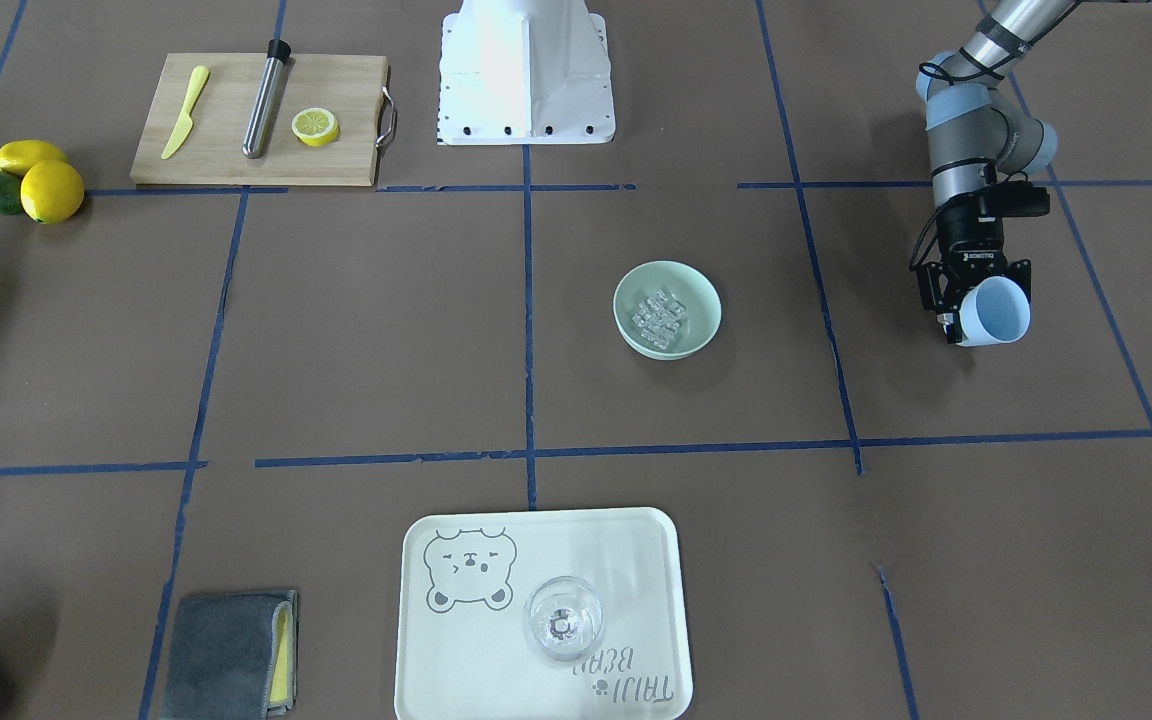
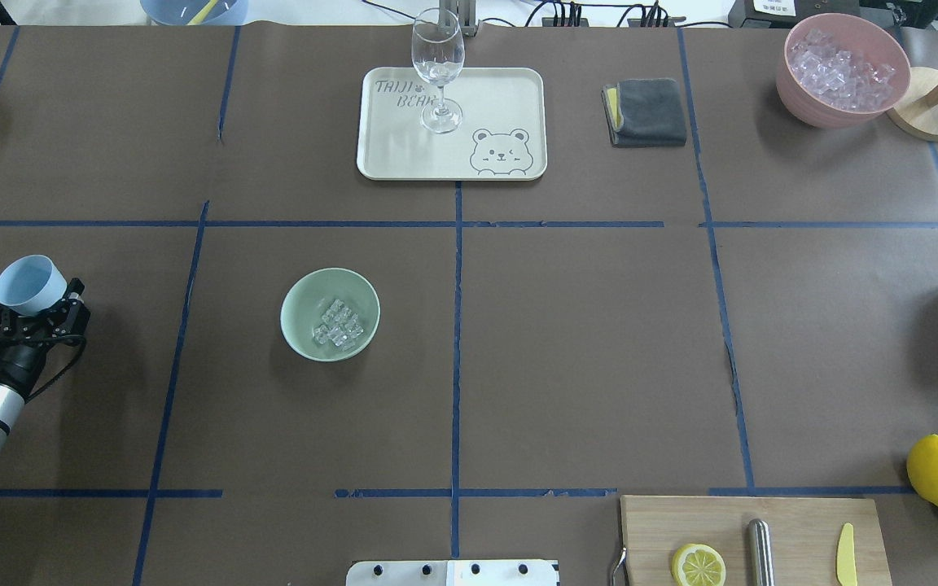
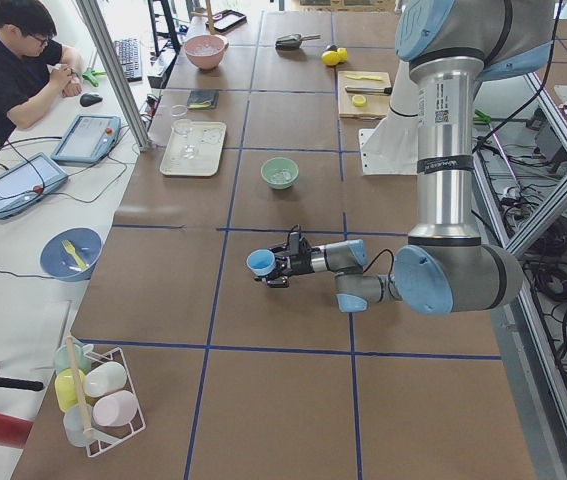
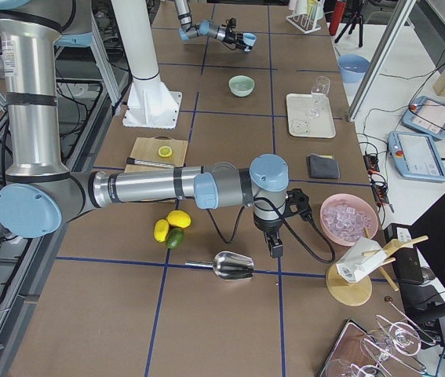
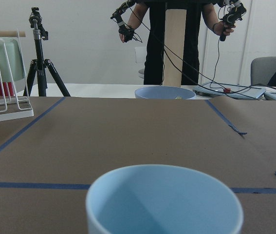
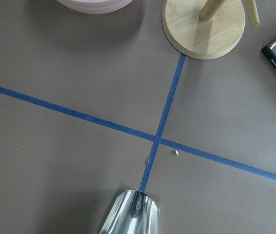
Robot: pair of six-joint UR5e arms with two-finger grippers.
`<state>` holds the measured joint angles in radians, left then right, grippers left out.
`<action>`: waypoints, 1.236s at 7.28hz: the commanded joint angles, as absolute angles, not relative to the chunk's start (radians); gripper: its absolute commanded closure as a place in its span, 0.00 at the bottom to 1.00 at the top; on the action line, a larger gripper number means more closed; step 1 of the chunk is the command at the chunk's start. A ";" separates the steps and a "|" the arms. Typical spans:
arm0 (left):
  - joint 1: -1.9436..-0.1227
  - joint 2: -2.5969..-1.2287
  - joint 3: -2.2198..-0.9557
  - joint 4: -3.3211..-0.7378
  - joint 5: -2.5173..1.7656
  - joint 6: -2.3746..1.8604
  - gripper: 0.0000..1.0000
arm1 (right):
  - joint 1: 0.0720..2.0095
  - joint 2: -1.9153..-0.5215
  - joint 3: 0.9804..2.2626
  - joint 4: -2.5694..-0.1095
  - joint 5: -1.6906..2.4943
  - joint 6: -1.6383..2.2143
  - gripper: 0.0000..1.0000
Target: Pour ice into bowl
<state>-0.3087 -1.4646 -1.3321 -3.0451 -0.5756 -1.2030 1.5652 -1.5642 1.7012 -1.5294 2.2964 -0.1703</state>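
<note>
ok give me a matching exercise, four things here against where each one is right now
Things:
1 ice
2 light blue cup
3 wine glass
4 lemon half

Places:
A on the tray
B in the left gripper
C on the cutting board
D in the bowl

Pairs: 1-D, 2-B, 3-A, 4-C

The cream tray (image 2: 510,89) carries the printed words "TAIJI BEAR" in grey capitals. The black body of the left gripper (image 1: 984,312) bears small white lettering, "ROBOTIQ". No other writing can be read.
</note>
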 commanded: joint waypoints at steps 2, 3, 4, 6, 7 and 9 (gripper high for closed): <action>-0.305 -1.465 -1.327 -3.045 -0.575 -1.203 0.05 | 1.565 -1.563 1.701 -1.529 2.296 -0.170 0.00; -0.305 -1.465 -1.327 -3.045 -0.575 -1.203 0.01 | 1.566 -1.563 1.700 -1.529 2.296 -0.170 0.00; -0.305 -1.463 -1.331 -3.046 -0.577 -1.203 0.01 | 1.565 -1.563 1.700 -1.529 2.296 -0.170 0.00; -0.308 -1.448 -1.359 -3.059 -0.563 -1.197 0.01 | 1.565 -1.563 1.700 -1.529 2.296 -0.170 0.00; -0.310 -1.448 -1.374 -3.065 -0.516 -1.197 0.01 | 1.566 -1.563 1.704 -1.529 2.296 -0.167 0.00; -0.310 -1.419 -1.420 -3.066 -0.511 -1.195 0.01 | 1.565 -1.565 1.704 -1.529 2.296 -0.169 0.00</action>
